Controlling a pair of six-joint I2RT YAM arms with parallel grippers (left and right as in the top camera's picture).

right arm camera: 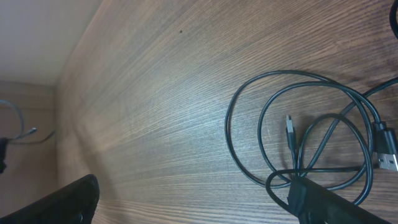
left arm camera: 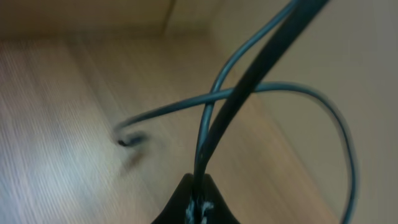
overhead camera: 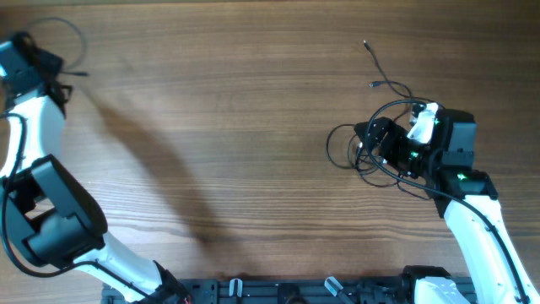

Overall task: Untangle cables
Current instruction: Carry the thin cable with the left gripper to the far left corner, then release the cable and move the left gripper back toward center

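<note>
**Arms:** two. **Grippers:** two.

**Left gripper** (left arm camera: 198, 206): positioned at the far left corner of the brown wood-grain table (overhead camera: 236, 101). The jaws are pressed fully together, clamped on one thin black cable (left arm camera: 229, 94). That cable comes out from between the jaws and forms one loop that crosses itself. It ends in a dark tip in the air above the table, too blurred to tell its type. In the overhead view this cable hangs well apart from everything on the table.

**Right gripper** (right arm camera: 193, 199): positioned on the right side of the table, jaws spread wide, holding nothing. Its two black fingers (right arm camera: 68, 202) show at the lower left and lower right of the wrist view. The lower right one overlaps the near edge of the coiled group of thin black cables (right arm camera: 292, 142). Whether it touches the group cannot be confirmed.

**Coiled group:** it lies flat on the table, under and just left of the right gripper.
- At least three overlapping loops are visible.
- The number of separate cables in the group cannot be told.
- Silvery plug tips (right arm camera: 289, 123) in the right wrist view: two, one inside the loops and one at the right edge.
- Loose tails (overhead camera: 366, 43) in the overhead view: two, running from the group toward the far edge of the table, one longer than the other.
</note>
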